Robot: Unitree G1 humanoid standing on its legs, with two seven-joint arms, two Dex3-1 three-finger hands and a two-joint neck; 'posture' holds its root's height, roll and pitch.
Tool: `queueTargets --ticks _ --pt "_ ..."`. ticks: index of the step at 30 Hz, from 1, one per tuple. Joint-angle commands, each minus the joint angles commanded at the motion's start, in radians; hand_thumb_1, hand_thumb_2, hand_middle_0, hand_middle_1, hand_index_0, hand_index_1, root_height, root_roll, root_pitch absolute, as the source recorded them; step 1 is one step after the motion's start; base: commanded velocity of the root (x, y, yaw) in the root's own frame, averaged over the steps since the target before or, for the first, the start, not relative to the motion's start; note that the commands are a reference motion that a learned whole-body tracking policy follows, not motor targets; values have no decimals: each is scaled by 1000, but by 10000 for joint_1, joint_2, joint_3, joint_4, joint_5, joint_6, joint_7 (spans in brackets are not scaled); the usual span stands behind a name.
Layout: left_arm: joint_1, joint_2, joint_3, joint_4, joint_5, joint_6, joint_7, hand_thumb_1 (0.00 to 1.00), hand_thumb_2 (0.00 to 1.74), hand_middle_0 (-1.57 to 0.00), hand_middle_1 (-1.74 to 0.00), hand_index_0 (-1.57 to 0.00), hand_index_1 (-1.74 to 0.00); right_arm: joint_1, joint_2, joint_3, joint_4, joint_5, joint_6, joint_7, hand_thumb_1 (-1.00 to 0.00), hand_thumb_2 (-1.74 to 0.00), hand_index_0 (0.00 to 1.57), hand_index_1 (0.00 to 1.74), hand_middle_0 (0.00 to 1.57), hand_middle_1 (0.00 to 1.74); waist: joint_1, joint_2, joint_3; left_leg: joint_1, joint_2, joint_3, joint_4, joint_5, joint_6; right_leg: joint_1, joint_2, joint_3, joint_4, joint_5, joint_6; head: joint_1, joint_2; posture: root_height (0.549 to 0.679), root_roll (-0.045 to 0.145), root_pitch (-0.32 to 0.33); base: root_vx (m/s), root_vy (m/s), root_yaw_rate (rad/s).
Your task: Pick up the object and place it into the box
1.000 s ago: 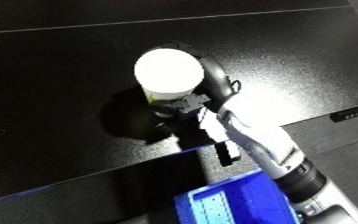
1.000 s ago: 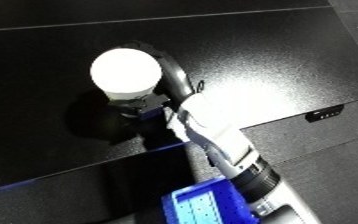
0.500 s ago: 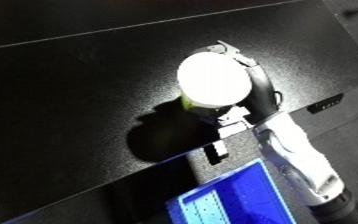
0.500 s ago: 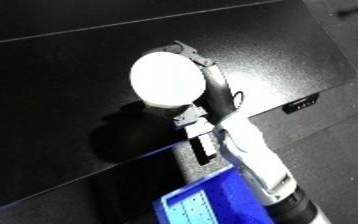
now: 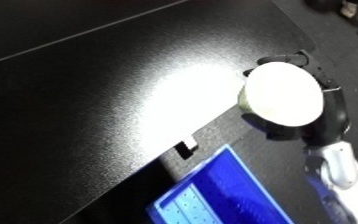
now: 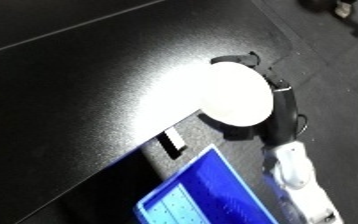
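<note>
A round white object (image 5: 282, 94), shaped like a cup or bowl, is held up in the air by my right hand (image 5: 328, 122), whose black fingers curl round its sides. It hangs past the right edge of the black table (image 5: 95, 90), above the dark floor. Below and to the left of it, at the lower edge of the view, stands the blue bin (image 5: 220, 192), just left of my white forearm (image 5: 340, 167). My left hand shows in no view.
The black table fills the upper left, with a bright glare patch near its right edge. A small white-marked bracket (image 5: 188, 147) sits on the table's edge near the bin. Some small items (image 5: 344, 7) lie on the floor at the top right.
My right hand has carried the white object rightward off the table, out over the floor up and to the right of the blue bin in view. The camera has swung too, so the table has shifted left.
</note>
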Motion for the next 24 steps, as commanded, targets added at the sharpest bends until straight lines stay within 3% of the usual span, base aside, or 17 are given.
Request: queueTargets --ticks 7,11,17,24 --pt "66 90 383 216 -587 -189 -196 0 0 0 0 0 0 1335 -253 -1395 1429 -373 -1838 -961 -700 -1218 1099 1218 1099 1218 -431 275 81 383 -154 186 -297 -10 44 62 192 261 -195 29 33 486 -550 635 72 -4 25 69 -182" --pt "31 186 581 290 -549 -39 -279 0 0 0 0 0 0 1748 -205 -1639 2428 60 -2204 -613 -700 -1218 1099 1218 1099 1218 -598 378 148 494 -203 264 -441 15 61 64 280 365 -347 88 46 641 -816 636 73 0 12 45 -120" --pt "-16 180 557 237 -373 90 -222 0 0 0 0 0 0 2006 -102 -949 4393 645 -1709 1012 -700 -1218 1099 1218 1099 1218 -583 424 200 463 -232 242 -464 35 80 4 353 445 -524 223 52 1093 -1182 637 71 7 -9 -6 -33" --pt "-56 258 298 64 20 230 -158 0 0 0 0 0 0 1665 -20 731 6980 908 -900 1986 -350 -609 549 609 549 609 -337 462 173 390 -295 74 -442 79 131 34 388 417 -678 332 -5 2123 -1192 639 69 8 -13 -51 43"
